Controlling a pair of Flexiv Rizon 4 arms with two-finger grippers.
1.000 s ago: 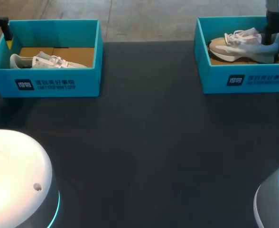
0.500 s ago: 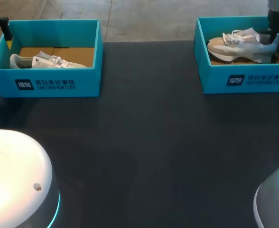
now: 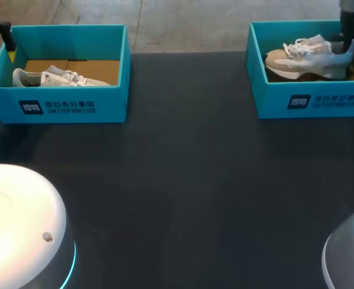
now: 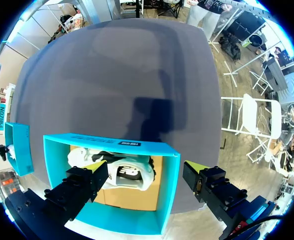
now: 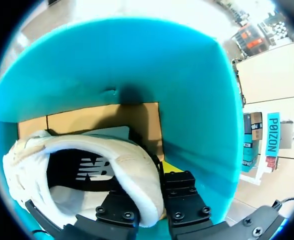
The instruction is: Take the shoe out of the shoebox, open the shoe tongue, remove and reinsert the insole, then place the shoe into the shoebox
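Two teal shoeboxes stand at the table's far side. In the right shoebox (image 3: 309,99) a beige and pale-blue shoe (image 3: 306,57) hangs with its heel raised. My right gripper (image 3: 349,48) is shut on that heel. In the right wrist view the gripper (image 5: 149,202) pinches the white heel collar of the shoe (image 5: 102,150), one finger inside the shoe and one outside. The left shoebox (image 3: 62,105) holds a white shoe (image 3: 56,77). My left gripper (image 4: 144,167) hovers open above this box (image 4: 112,145) and its shoe (image 4: 124,175), touching neither.
The dark tabletop (image 3: 183,180) stretches between and in front of the two boxes. Brown cardboard (image 5: 102,117) lines the floor of the right box, whose teal walls (image 5: 197,100) stand close around my right gripper.
My right gripper closed on the shoe's heel and lifted it; the shoe has risen slightly in the right box. The left arm and left shoe have not moved.
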